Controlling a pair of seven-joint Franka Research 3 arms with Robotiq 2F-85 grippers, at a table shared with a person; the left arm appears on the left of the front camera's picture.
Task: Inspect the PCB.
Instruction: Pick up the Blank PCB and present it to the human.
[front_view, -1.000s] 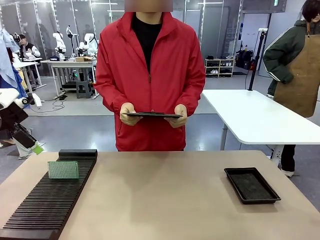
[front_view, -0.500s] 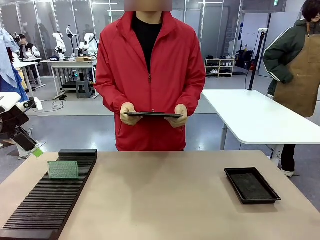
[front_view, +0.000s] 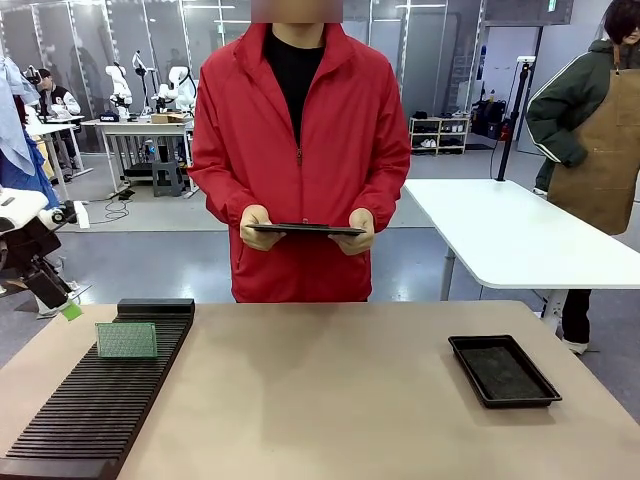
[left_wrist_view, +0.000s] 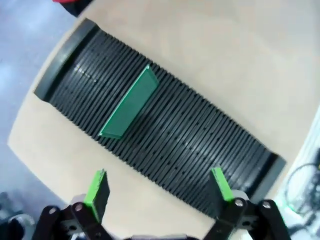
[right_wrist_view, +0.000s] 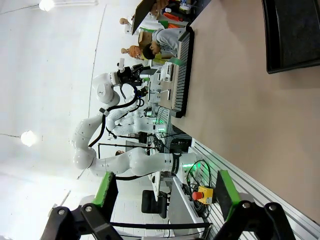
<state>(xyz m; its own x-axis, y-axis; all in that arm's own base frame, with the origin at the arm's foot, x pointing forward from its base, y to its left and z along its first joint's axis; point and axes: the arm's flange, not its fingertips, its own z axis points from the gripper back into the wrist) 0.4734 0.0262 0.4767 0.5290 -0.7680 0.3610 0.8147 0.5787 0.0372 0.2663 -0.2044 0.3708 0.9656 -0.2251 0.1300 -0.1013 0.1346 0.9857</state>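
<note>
Beside the rack (front_view: 100, 410), the left gripper (front_view: 68, 308) has dipped slightly; the PCB (front_view: 126, 340) stays.

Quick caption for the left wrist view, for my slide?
Open left gripper hovers over the slotted black rack, where the green PCB stands on edge in a slot.

The black, green-padded left tool (left_wrist_view: 159, 185) points downward from its white arm (front_view: 18, 207), jaws spread wide with nothing between them. The matching right tool (right_wrist_view: 165, 189), rolled sideways, likewise gapes empty.
</note>
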